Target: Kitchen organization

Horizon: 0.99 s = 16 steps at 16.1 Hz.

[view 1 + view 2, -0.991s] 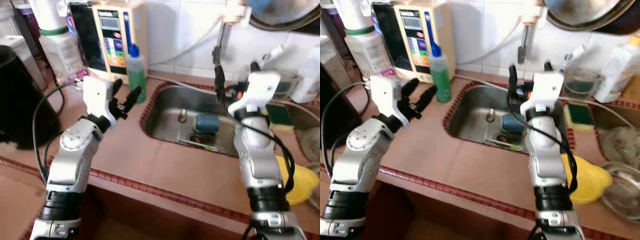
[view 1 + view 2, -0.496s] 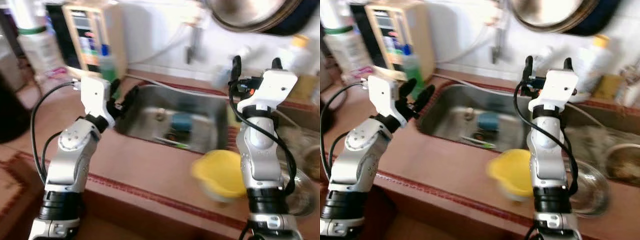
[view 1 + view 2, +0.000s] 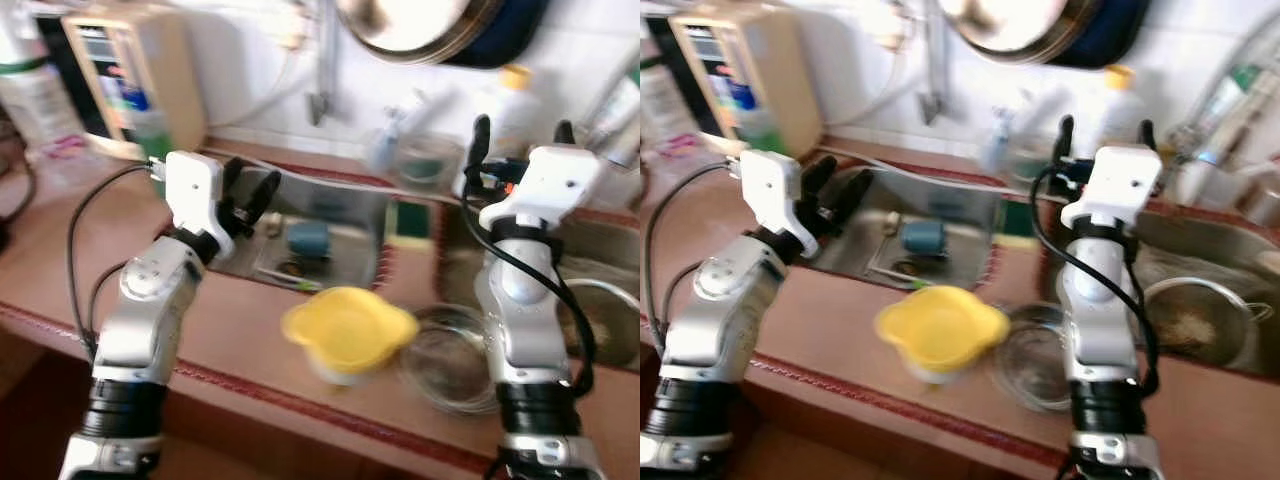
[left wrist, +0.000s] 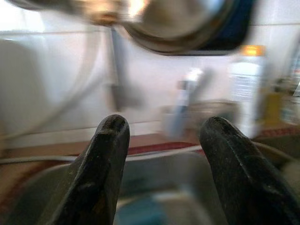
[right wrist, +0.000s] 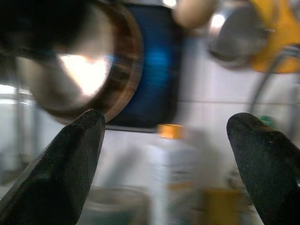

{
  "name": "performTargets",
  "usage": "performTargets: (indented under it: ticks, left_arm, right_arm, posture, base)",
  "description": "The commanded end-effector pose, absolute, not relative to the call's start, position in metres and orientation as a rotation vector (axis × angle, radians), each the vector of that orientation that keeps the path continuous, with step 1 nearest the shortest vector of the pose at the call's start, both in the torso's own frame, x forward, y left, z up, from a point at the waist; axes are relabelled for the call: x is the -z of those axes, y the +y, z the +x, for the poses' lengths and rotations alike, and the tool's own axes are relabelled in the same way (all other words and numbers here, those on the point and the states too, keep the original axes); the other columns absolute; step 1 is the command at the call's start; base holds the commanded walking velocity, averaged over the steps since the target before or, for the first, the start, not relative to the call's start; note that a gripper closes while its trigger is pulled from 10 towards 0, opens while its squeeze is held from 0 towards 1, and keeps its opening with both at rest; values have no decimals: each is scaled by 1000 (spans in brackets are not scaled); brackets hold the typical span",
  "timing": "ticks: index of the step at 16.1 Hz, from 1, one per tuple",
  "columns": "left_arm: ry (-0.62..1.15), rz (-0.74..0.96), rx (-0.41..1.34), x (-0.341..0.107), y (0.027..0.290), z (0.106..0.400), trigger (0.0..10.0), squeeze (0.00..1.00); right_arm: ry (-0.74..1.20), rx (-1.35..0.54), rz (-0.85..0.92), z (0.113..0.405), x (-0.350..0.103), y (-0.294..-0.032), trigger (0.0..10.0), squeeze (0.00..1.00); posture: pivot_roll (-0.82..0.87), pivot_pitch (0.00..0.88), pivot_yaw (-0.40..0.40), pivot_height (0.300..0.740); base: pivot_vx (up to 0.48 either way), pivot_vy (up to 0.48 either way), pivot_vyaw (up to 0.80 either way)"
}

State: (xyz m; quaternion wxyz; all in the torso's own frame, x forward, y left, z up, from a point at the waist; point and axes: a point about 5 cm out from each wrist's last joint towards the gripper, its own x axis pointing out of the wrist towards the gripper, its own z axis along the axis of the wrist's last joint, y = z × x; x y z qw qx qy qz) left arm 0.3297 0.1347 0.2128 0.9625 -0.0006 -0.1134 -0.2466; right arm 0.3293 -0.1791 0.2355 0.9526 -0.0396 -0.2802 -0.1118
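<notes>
A yellow plastic bowl [image 3: 347,333] stands on the brown counter near its front edge, with a clear glass bowl [image 3: 450,358] just to its right. Behind them lies the steel sink [image 3: 352,203], holding a blue cup [image 3: 307,238]. My left gripper [image 3: 250,190] hovers open over the sink's left rim with nothing between its fingers; in the left wrist view it [image 4: 164,126] faces the tiled wall. My right gripper [image 3: 520,135] is raised and open, empty, above the basin right of the sink. In the right wrist view it [image 5: 166,119] faces a hanging pan [image 5: 79,65] and a white bottle [image 5: 176,159].
A beige water purifier [image 3: 125,80] stands at the back left. A green sponge [image 3: 410,217] lies beside the sink. A metal strainer bowl [image 3: 605,320] rests in a second basin on the right. A large pan [image 3: 420,25] hangs above, with a white bottle [image 3: 515,105] against the wall.
The camera has swung right, so the whole scene slid left; the yellow bowl, glass bowl and right basin came more fully into view. Both arms keep the same raised, open pose.
</notes>
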Motion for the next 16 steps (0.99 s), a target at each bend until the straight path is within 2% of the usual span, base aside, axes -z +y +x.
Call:
performTargets:
  ticks: [1,5,9,15,16]
  left_arm:
    - [-246,18,491,-219,138,331,10000,0]
    - [-247,20,490,-219,138,330,10000,0]
    - [-235,-4,491,-217,137,329,10000,0]
    - [-170,164,674,-215,141,318,10000,0]
    - [-160,174,706,-215,142,316,10000,0]
  right_arm:
    - [-603,230,-73,329,-245,-177,10000,0]
    - [-601,231,-78,329,-245,-177,10000,0]
    - [-574,196,-77,329,-241,-177,10000,0]
    - [-404,23,-22,316,-208,-178,10000,0]
    - [-376,-18,-27,308,-202,-176,10000,439]
  posture:
    - [-155,0,21,740]
    - [-156,0,19,740]
    - [-159,0,19,740]
    - [-161,16,20,740]
    - [-164,19,21,740]
  base:
    - [0,-352,0]
    - [0,-327,0]
    - [0,0,0]
    - [0,0,0]
    - [0,0,0]
